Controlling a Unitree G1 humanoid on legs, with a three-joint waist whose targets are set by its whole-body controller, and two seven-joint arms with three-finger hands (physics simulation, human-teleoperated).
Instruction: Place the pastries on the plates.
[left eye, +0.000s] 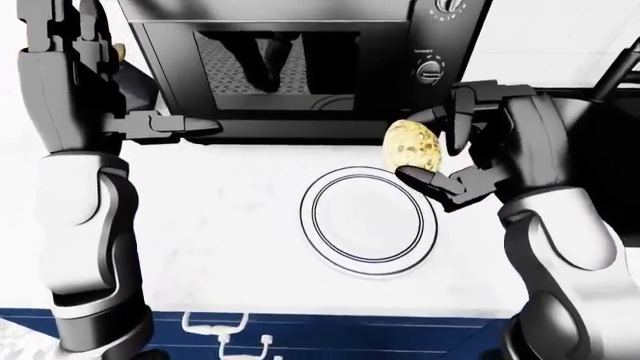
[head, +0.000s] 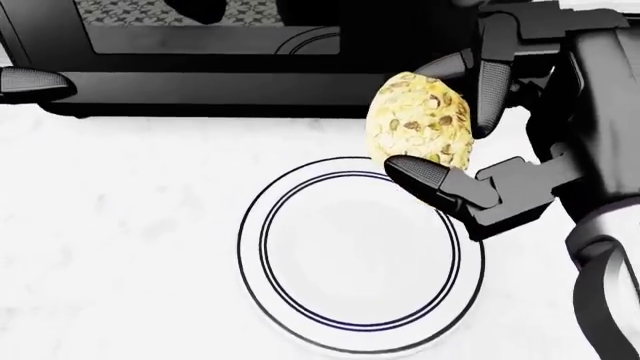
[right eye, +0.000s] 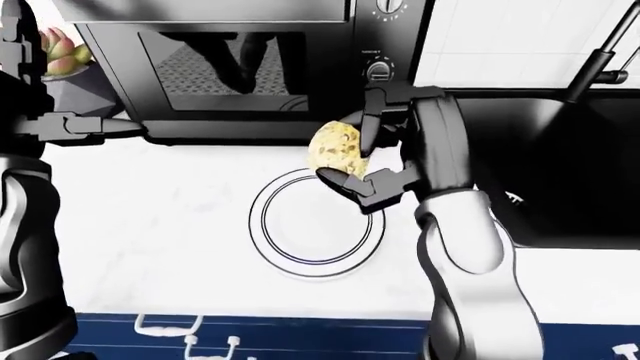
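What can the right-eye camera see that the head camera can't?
Only the right-eye view shows the black sink at the right, the plant at the top left, the microwave's knobs and the blue cabinet front. Only the head view shows the cookie's specks up close. Both show the right hand holding the cookie over the upper right rim of the empty plate, and the left hand's fingers.

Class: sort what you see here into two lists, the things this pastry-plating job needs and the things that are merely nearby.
Needed for the job:
pastry, held in the right hand
plate, bare

Merely nearby:
microwave
sink
potted plant
left hand, holding nothing
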